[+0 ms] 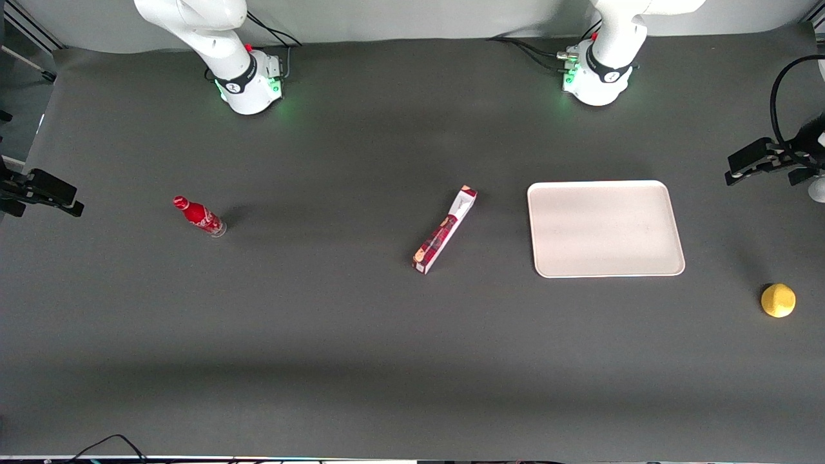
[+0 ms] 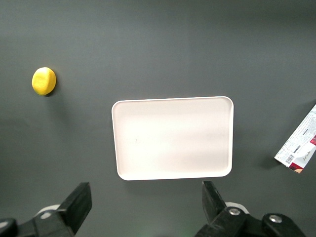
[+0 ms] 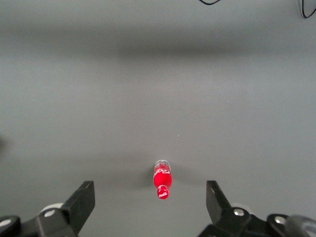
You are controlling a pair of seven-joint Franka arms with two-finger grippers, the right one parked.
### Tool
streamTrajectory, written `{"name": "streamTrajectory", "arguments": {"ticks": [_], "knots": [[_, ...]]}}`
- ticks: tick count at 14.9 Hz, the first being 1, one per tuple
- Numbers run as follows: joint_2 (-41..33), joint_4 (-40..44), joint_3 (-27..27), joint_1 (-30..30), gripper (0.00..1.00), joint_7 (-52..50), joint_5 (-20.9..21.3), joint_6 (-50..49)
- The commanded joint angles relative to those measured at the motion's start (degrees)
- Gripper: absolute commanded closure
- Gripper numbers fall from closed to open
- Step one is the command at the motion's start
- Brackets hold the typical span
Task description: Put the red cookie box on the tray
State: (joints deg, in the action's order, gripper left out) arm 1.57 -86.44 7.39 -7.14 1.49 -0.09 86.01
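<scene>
Left wrist view | tool (image 2: 143, 207) fingers apart above tray (image 2: 173, 170) | red cookie box (image 1: 444, 229) beside tray, label unreadable

One cookie box (image 1: 445, 230), tray (image 1: 606, 229), bottle (image 1: 199, 216), lemon (image 1: 778, 300)

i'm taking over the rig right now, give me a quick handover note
Hand: open, holding nothing, raised above the table over the tray's edge nearest the arm bases.
Cookie box: lying on the table beside the tray, toward the parked arm's end, angled, not touching the tray.
Tray: nothing on it.
Also on the table: a red bottle toward the parked arm's end, a yellow ball toward the working arm's end.
Done: nothing yet, box not grasped.
Left: reach the box, grasp it, carry it over, set it on the tray.
</scene>
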Motion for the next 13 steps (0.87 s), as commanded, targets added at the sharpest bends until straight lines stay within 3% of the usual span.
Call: {"name": "streamTrajectory", "arguments": {"ticks": [1,7,13], "knots": [[0.19,1.19,0.0,-0.07,0.0,0.09,0.53,-1.37],[0.54,0.92,-1.49,-1.3,0.0,2.71,-1.04,-1.29],[4.83,0.92,-15.35,-1.65,0.0,3.96,-2.02,0.2]]}}
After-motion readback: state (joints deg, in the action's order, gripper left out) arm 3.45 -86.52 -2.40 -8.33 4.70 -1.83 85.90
